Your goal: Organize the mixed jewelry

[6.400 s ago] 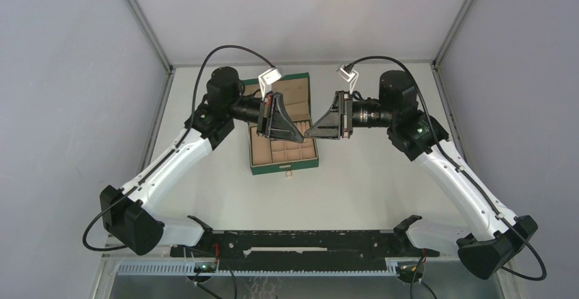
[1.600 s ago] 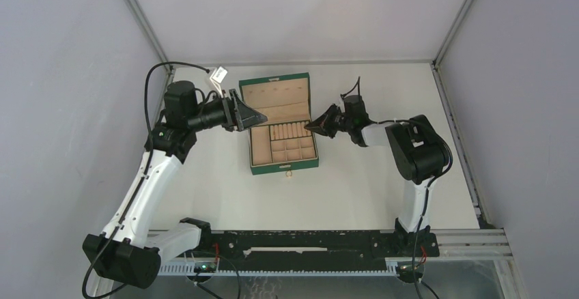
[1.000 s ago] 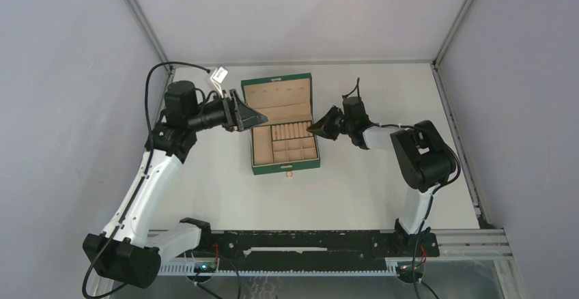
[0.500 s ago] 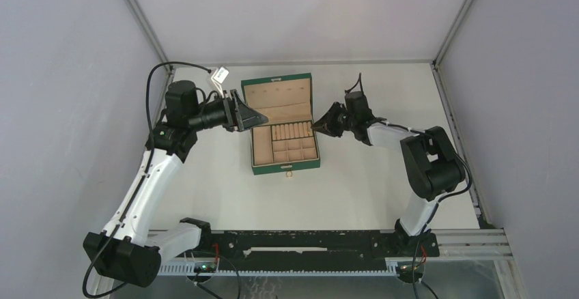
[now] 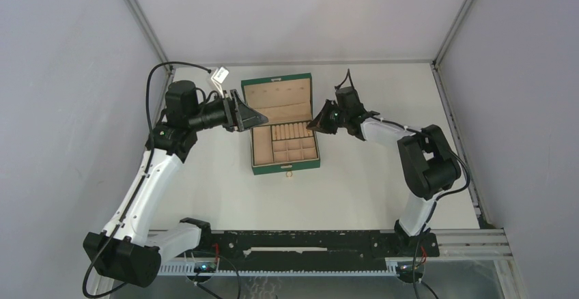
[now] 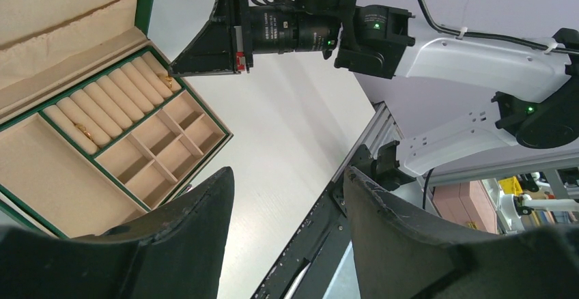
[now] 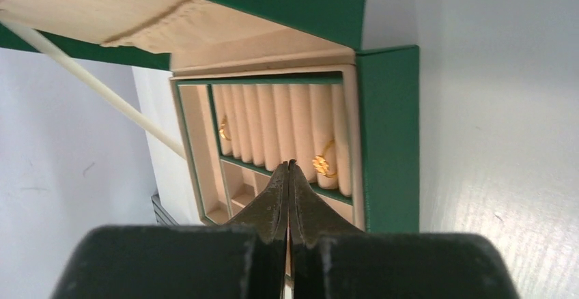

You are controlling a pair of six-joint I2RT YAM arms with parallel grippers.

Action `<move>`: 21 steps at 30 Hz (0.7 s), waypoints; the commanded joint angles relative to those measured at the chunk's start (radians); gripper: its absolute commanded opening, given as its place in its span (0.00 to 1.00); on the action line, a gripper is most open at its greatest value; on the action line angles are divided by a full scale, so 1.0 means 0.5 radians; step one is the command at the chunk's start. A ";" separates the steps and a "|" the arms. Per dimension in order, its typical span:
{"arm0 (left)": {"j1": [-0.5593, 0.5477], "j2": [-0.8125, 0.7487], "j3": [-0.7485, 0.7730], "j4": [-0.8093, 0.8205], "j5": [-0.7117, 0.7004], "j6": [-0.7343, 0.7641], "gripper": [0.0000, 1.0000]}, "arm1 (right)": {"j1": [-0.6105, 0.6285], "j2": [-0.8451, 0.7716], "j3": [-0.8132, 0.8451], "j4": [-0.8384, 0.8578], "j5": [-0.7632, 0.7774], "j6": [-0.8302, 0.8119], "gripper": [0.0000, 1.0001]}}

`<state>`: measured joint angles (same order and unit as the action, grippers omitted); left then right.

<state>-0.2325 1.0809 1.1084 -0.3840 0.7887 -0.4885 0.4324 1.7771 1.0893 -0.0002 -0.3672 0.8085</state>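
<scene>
**Q:** Item one, location and heading?
**A:** First ring (image 7: 324, 164), thin and gold-coloured, with a small ornament on it. It stands on edge in the slot at the 3 o'clock end of the ring rolls (image 7: 287, 132), inside the green jewelry box (image 7: 386, 142). In the right wrist view its hoop runs along the slot, from 12 to 6 o'clock.

**Q:** Relation to the gripper?
**A:** Just beside the right gripper (image 7: 289, 166), at its 3 o'clock. Whether they touch cannot be told. This gripper's fingers are pressed together to a point, and nothing shows between them.

**Q:** Item two?
**A:** Second ring (image 7: 222, 132), same colour, in the slot at the opposite end of the rolls. It lies at 10 o'clock from the right gripper and apart from it. It is too small to tell its heading.

**Q:** Left side?
**A:** Left gripper (image 6: 287, 176) is spread wide and holds nothing. In its own view both rings lie at about 9 to 10 o'clock, well apart from it.

**Q:** Container?
**A:** The box sits on the counter (image 5: 341, 183) with its lid (image 5: 276, 94) open toward 12 o'clock in the top view. The left gripper hovers at the box's 9 o'clock edge, the right gripper at its 3 o'clock edge.
</scene>
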 commanded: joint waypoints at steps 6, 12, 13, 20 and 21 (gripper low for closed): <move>0.014 -0.057 -0.026 0.046 0.021 0.017 0.65 | 0.002 0.078 0.043 -0.058 0.042 -0.031 0.00; 0.014 -0.053 -0.020 0.046 0.024 0.026 0.65 | 0.001 0.117 0.042 -0.070 0.063 -0.025 0.00; 0.014 -0.051 -0.020 0.045 0.024 0.025 0.65 | 0.003 0.119 0.043 -0.075 0.068 -0.027 0.00; 0.014 -0.043 -0.018 0.042 0.024 0.028 0.65 | 0.001 0.097 0.044 -0.058 0.058 -0.031 0.00; 0.014 -0.045 -0.019 0.042 0.026 0.031 0.65 | -0.002 0.081 0.045 -0.054 0.046 -0.029 0.00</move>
<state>-0.2325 1.0786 1.1080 -0.3840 0.7887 -0.4885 0.4324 1.8236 1.0893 -0.0399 -0.3630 0.8089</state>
